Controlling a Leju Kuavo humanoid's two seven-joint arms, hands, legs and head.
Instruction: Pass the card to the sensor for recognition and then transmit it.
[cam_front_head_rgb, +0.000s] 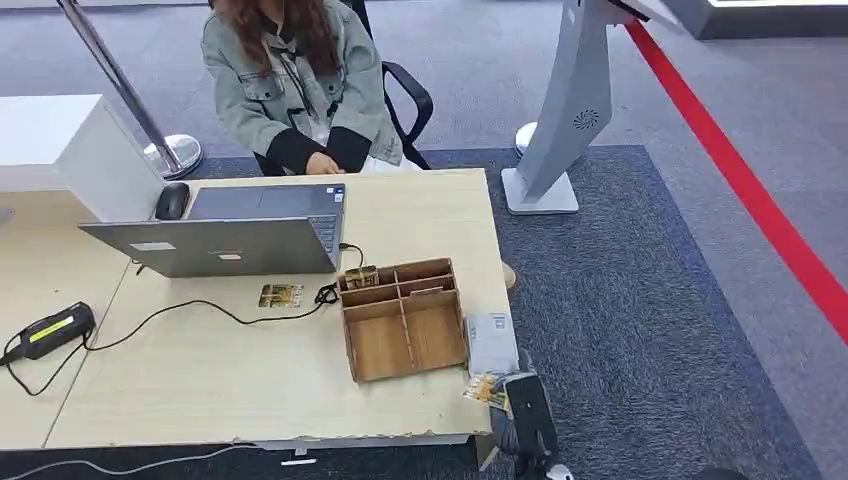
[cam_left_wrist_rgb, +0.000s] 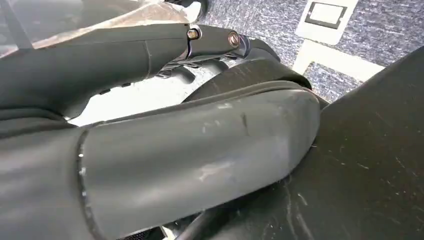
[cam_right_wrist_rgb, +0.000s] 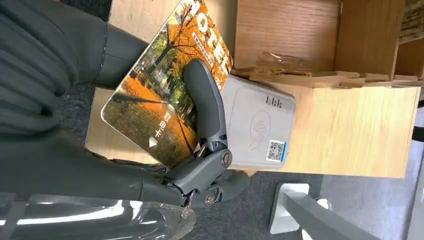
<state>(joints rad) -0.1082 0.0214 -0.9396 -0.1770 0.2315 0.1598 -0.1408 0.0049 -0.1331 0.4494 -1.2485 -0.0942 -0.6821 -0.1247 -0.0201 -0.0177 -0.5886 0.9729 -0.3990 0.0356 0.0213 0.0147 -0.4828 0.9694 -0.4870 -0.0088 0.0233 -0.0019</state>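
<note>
Item: card (cam_right_wrist_rgb: 165, 95) (thin, stiff, glossy, likely slippery) | held: right hand (cam_right_wrist_rgb: 200, 150) pinching its face, best by edges | sensor (cam_front_head_rgb: 491, 342) at table's 4 o'clock | left hand: cannot tell.

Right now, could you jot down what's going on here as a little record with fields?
Right hand: holds an orange hotel card
Card position: close beside the grey card reader, partly over it in the wrist view
Reader: by the wooden organiser at the table edge
Second card: lies on the table
Person: seated behind the laptop
</note>
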